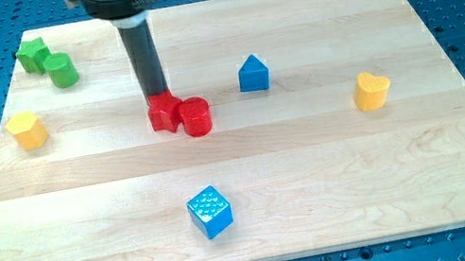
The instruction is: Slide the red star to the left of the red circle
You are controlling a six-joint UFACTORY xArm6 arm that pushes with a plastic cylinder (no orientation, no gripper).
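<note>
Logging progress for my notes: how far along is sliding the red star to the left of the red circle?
Looks essentially done: the red star already sits at the view's left of the red circle, the two touching. In hand: my tip rests at the star's top edge. Left: at most a small tidy nudge, then pulling away.

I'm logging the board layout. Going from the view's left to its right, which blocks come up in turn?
Yellow block → green star → green cylinder → red star → blue cube and red circle, level → blue house-shaped block → yellow heart.
</note>
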